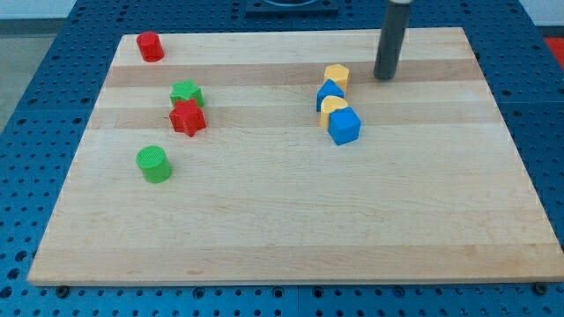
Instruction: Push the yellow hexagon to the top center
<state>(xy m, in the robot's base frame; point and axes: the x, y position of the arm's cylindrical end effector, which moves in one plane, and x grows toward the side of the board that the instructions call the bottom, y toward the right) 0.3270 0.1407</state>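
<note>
So the rod's tip (pixel 384 77) is sitting on the wooden board (pixel 291 220) near the view's top right, just to the right of the yellow hexagon (pixel 337 75) and not quite touching it as far as I can tell. It's just a bare rod, nothing clamped. The hexagon is topping a tight little column: blue block (pixel 330 93), another yellow block (pixel 334 106), blue cube (pixel 345 125). Over on the left a red cylinder (pixel 150 46), green star (pixel 186 92), red star (pixel 187 117) and green cylinder (pixel 154 164) are hanging out.
</note>
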